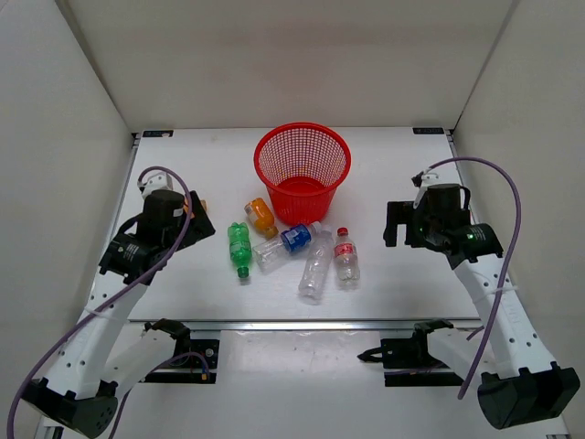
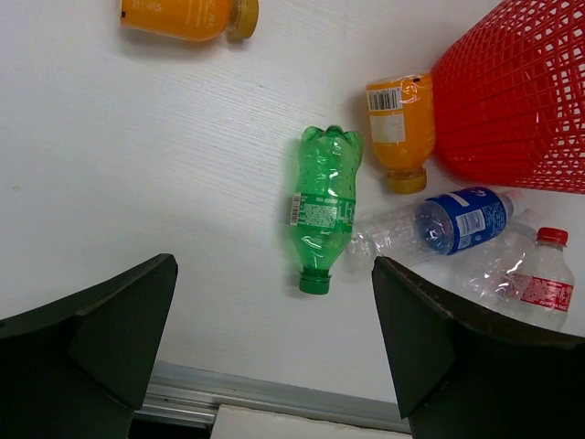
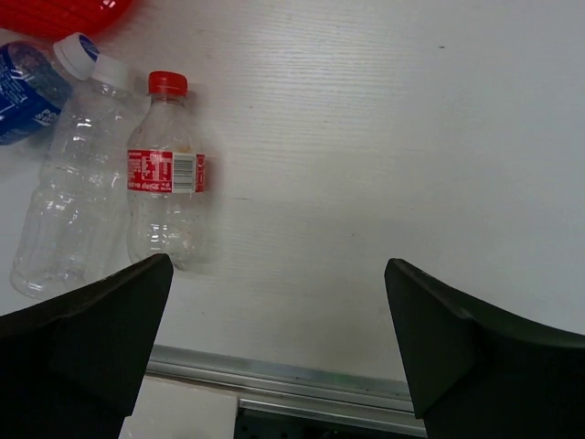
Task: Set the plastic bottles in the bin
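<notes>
The red mesh bin (image 1: 303, 169) stands at the back middle. In front of it lie an orange bottle (image 1: 261, 217), a green bottle (image 1: 239, 248), a blue-label bottle (image 1: 292, 241), a plain clear bottle (image 1: 315, 270) and a red-label bottle (image 1: 345, 257). The left wrist view shows the green bottle (image 2: 323, 206), the orange bottle (image 2: 400, 123), a second orange bottle (image 2: 187, 16), the blue-label bottle (image 2: 452, 224) and the bin (image 2: 521, 91). My left gripper (image 2: 274, 274) is open and empty, left of the bottles. My right gripper (image 3: 279, 270) is open and empty, right of the red-label bottle (image 3: 164, 183).
White walls close in the table on the left, back and right. A metal rail (image 3: 302, 375) runs along the table's near edge. The arm bases and purple cables (image 1: 507, 238) sit at the front corners.
</notes>
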`<state>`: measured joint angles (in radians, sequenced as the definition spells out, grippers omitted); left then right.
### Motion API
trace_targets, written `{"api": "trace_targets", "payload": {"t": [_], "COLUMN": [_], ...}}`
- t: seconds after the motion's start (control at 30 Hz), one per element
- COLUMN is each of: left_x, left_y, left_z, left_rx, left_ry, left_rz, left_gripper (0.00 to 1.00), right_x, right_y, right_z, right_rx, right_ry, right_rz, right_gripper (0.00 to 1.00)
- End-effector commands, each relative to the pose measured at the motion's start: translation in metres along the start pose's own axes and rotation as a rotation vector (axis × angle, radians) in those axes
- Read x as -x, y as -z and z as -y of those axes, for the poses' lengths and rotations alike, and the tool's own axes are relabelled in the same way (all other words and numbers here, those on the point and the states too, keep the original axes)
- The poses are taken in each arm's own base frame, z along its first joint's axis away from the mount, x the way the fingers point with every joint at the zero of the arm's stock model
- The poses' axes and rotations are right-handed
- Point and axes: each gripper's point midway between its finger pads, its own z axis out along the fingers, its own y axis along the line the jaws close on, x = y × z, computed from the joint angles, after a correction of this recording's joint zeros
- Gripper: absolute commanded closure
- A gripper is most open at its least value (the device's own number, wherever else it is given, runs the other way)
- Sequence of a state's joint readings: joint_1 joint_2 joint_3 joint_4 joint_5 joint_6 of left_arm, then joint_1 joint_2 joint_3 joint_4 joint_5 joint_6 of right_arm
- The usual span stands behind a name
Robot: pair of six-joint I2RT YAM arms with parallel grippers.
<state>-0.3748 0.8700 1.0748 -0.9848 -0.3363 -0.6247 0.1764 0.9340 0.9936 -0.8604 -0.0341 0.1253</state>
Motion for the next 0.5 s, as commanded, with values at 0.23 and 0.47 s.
{"api": "trace_targets", "payload": {"t": [0.23,0.47], "left_x": [-0.026,-0.041], "left_y": [-0.016,-0.016], "left_z": [0.017,0.001], "left_rx": [-0.066,-0.031], "left_ry": [-0.013,-0.013], "left_rz": [-0.073,-0.092], "left_gripper": [0.01,0.01], "right_x": [-0.023,-0.041], "right_y": [-0.010,-0.041], "right_z": [-0.055,-0.089], "right_rx": [0.128,0.212], "right_ry": [0.161,0.088], "right_rz": [-0.090,-0.130], "right_gripper": [0.01,0.01]}}
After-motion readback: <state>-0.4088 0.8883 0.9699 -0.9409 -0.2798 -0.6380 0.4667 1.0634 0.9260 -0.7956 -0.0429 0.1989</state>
